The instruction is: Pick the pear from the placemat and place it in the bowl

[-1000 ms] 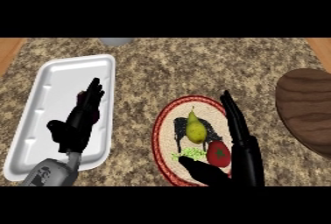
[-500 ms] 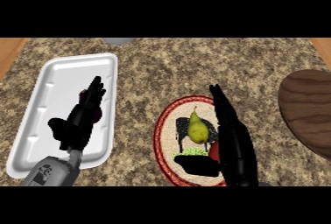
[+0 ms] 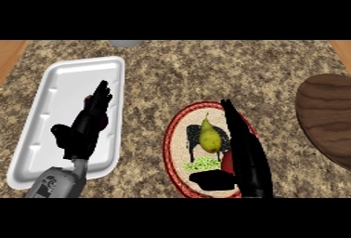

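Speckled brown-and-beige granite counter (image 3: pixel 205 74). Plain white rectangular foam tray (image 3: pixel 61 97), left of the placemat. Round woven beige placemat with dark red rim (image 3: pixel 179 121), bearing black and green patches. Yellow-green pear (image 3: pixel 210 138) on it; beside it something red, perhaps another fruit. Dark brown wood-grain bowl (image 3: pixel 329 116), right of the placemat.

A speckled stone counter (image 3: pixel 178 74) carries a white tray (image 3: pixel 48 93), a round placemat (image 3: pixel 175 139) and a wooden bowl (image 3: pixel 329 116).

A white tray (image 3: pixel 51 107) lies at the left of the speckled stone surface (image 3: pixel 198 69), with a dark reddish thing (image 3: pixel 103 122) on it, mostly hidden. A grey object (image 3: pixel 126 43) peeks in at the far edge.
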{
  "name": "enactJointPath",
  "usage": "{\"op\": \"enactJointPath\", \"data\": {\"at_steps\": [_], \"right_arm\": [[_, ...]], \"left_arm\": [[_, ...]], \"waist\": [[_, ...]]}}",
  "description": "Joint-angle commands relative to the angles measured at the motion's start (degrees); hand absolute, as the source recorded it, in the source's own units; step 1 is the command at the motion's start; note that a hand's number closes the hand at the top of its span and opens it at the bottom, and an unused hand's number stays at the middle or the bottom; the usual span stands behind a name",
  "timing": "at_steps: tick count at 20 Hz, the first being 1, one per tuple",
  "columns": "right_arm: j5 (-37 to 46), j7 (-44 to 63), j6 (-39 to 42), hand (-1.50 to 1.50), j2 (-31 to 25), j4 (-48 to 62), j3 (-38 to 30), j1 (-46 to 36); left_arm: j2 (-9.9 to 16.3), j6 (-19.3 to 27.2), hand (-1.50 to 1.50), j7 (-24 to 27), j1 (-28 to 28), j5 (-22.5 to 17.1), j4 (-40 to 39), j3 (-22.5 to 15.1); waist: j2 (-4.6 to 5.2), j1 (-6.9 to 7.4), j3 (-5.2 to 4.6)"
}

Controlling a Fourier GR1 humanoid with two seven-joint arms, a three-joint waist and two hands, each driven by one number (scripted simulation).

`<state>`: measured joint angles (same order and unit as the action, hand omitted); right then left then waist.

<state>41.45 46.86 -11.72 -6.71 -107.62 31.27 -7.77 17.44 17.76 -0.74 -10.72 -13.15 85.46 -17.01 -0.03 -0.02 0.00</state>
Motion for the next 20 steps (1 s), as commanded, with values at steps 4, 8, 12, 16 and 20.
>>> {"op": "enactJointPath", "data": {"at_steps": [4,8,12,16,20], "right_arm": [[-2.1,-9.3,-3.7,-1.50,0.9,-2.9,0.4,7.9],[-4.4,-11.0,-2.2,-1.50,1.3,-5.7,-0.3,9.1],[-0.9,-8.3,-2.8,-1.50,5.3,-5.6,2.5,9.3],[-7.3,-17.1,-3.6,-1.50,4.9,1.7,-3.0,9.5],[-7.4,-17.5,-7.6,-1.50,6.6,6.4,-0.8,8.2]], "left_arm": [[-1.4,-3.4,0.00,1.2,1.8,1.3,0.1,3.3],[-4.2,-1.1,0.00,-2.2,0.9,5.3,1.5,2.5],[-2.7,-4.6,0.00,-5.4,0.0,5.4,2.8,5.7],[-6.4,-6.4,0.00,0.5,1.0,6.3,-2.3,6.7],[-8.6,-4.1,0.00,-1.7,1.1,10.8,0.4,4.3]], "waist": [[-0.02,-0.09,0.01],[-0.03,-0.08,0.01],[-0.04,-0.06,0.00],[0.04,-0.06,0.01],[0.03,-0.02,0.01]]}}
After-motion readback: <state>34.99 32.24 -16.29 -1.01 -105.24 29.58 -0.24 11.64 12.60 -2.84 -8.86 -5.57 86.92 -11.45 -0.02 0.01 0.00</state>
